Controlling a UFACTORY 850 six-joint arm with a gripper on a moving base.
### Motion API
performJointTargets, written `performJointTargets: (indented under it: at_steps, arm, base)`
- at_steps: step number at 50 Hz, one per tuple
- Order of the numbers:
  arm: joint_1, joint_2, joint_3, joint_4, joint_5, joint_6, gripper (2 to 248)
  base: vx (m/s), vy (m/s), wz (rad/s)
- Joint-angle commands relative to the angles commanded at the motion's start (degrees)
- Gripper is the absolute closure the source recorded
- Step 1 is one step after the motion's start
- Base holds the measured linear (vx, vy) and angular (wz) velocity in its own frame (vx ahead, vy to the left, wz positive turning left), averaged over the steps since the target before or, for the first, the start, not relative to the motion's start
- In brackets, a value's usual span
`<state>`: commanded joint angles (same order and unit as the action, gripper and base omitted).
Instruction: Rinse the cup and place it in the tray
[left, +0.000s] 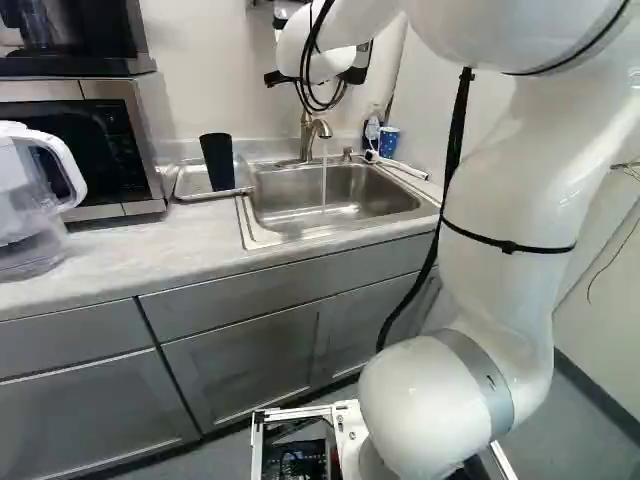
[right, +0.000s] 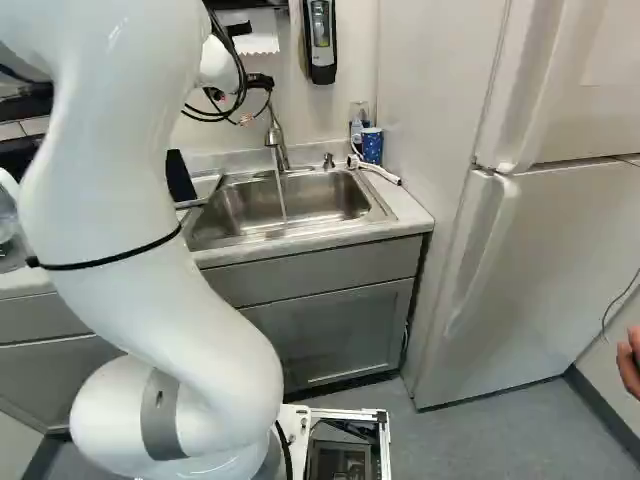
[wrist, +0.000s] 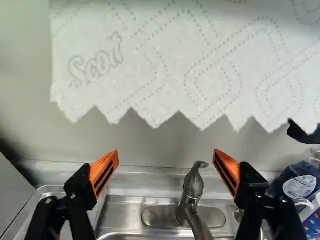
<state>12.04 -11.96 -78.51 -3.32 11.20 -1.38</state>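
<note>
Cup (left: 219, 161), black, stands in the tray (left: 188, 188) just left of your sink (left: 375, 190). You have the gripper (left: 318, 78) above the sink, fingers wide apart. Water (left: 324, 175) runs from the faucet (left: 308, 135) at the sink's back; you see a blue cup (right: 372, 146) near its right rear corner.

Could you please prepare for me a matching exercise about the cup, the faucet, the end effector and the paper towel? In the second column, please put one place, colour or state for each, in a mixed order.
1. Cup
2. Faucet
3. End effector
4. Paper towel

A. Water runs from it
B. White, with a zigzag edge
C. Black, on the tray beside the sink
D. Open, fingers apart

Right pairs: 1-C, 2-A, 3-D, 4-B
</note>
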Motion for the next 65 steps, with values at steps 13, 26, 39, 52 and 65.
performJointTargets:
  at_steps: [13, 26, 39, 52, 65]
  arm:
    - [-0.28, -2.75, -3.06, 0.00, 0.00, 0.00, 3]
    - [-0.22, -4.25, -4.75, 0.00, 0.00, 0.00, 3]
    - [-0.22, -4.25, -4.75, 0.00, 0.00, 0.00, 3]
    - [-0.22, -4.25, -4.75, 0.00, -0.38, 0.00, 3]
    - [-0.22, -4.25, -4.75, 0.00, -1.07, 0.00, 3]
  base:
    - [0.000, 0.000, 0.000]
    - [0.000, 0.000, 0.000]
    - [0.000, 0.000, 0.000]
    - [0.000, 0.000, 0.000]
    - [0.000, 0.000, 0.000]
